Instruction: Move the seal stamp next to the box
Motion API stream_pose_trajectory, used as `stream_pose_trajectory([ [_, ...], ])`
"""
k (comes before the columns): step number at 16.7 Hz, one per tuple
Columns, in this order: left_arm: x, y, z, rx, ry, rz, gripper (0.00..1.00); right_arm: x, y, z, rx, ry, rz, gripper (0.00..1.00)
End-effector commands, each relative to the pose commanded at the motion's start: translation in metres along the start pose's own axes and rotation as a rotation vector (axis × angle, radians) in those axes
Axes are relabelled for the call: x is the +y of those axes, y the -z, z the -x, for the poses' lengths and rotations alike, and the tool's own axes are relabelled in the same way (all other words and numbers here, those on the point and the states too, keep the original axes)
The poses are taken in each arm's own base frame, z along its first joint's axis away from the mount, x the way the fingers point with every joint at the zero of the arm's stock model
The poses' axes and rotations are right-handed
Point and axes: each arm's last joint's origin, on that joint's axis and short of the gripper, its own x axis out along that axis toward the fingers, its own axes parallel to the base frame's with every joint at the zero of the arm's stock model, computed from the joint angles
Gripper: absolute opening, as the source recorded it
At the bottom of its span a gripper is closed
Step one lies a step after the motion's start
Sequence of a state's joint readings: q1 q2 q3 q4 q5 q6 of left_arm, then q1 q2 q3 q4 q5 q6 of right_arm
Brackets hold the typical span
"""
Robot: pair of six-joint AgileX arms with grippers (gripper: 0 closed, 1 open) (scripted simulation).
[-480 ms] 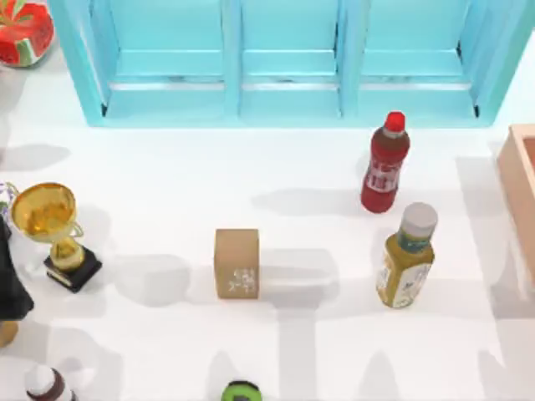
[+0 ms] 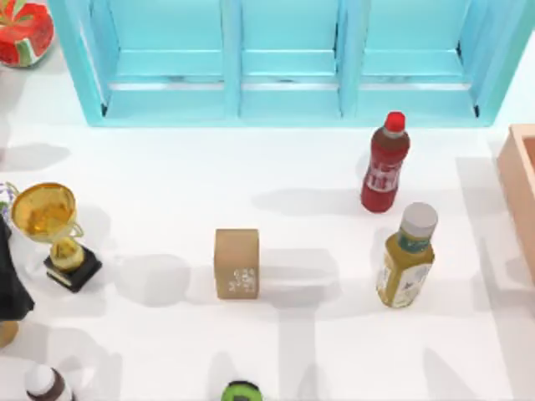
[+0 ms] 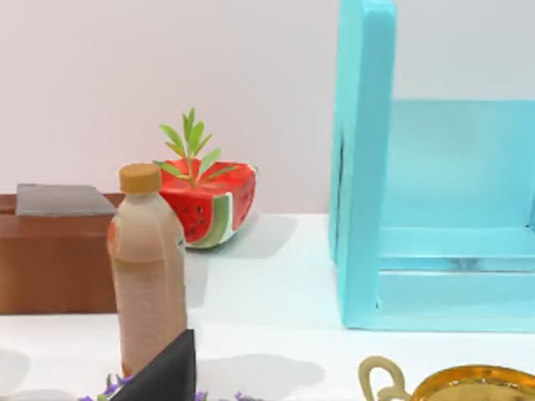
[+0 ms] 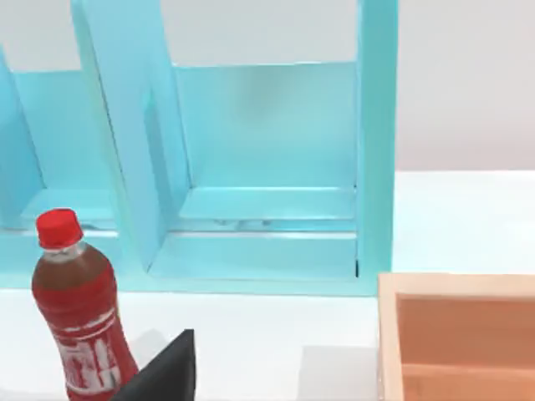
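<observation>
The fingers of both AgileX arms cannot be read as wide or narrow: in the left wrist view a dark wedge of the left gripper (image 3: 163,372) is poking in front of a pale brown bottle (image 3: 147,267), and in the right wrist view a like wedge of the right gripper (image 4: 163,372) is sitting beside the red bottle (image 4: 79,313), neither wedge showing the tips. In the top view a dark part of the left arm (image 2: 10,284) is hanging at the nine o'clock edge, just beside the gold trophy (image 2: 52,234). The seal stamp (image 2: 236,263) is standing upright and untouched near the middle of the desk (image 2: 167,175), slightly toward seven o'clock of centre, its white marks facing six o'clock. The box (image 2: 520,192) is lying at the three o'clock edge, well apart from the stamp, with the red bottle and a yellow-green bottle (image 2: 406,257) standing between them. A turquoise cabinet (image 2: 284,58) is spanning twelve o'clock. Judging by this, the task is sitting at its opening step, the reach toward the stamp. The next move is calling for one arm to come down over the stamp with fingers spread, close on its sides, then carry it toward three o'clock, passing clear of both bottles.
</observation>
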State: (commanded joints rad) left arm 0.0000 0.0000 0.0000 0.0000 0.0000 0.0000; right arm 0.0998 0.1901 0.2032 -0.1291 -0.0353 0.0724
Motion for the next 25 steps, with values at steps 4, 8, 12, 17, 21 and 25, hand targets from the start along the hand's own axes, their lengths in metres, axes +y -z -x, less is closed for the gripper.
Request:
stream_pose_trajectory([
  [4,0.000,0.000,0.000,0.000,0.000,0.000,1.00,0.023,-0.056,-0.013,0.222,-0.145,-0.090,1.00],
  [8,0.000,0.000,0.000,0.000,0.000,0.000,1.00,0.064,-0.104,-0.052,0.578,-0.244,-0.159,1.00],
  [12,0.000,0.000,0.000,0.000,0.000,0.000,1.00,0.130,-0.117,-0.108,1.010,-0.235,-0.151,1.00],
  [17,0.000,0.000,0.000,0.000,0.000,0.000,1.00,0.228,-0.083,-0.168,1.438,-0.077,-0.034,1.00],
  [21,0.000,0.000,0.000,0.000,0.000,0.000,1.00,0.286,-0.041,-0.204,1.582,0.083,0.042,1.00],
  [25,0.000,0.000,0.000,0.000,0.000,0.000,1.00,0.317,-0.024,-0.229,1.556,0.156,0.025,1.00],
])
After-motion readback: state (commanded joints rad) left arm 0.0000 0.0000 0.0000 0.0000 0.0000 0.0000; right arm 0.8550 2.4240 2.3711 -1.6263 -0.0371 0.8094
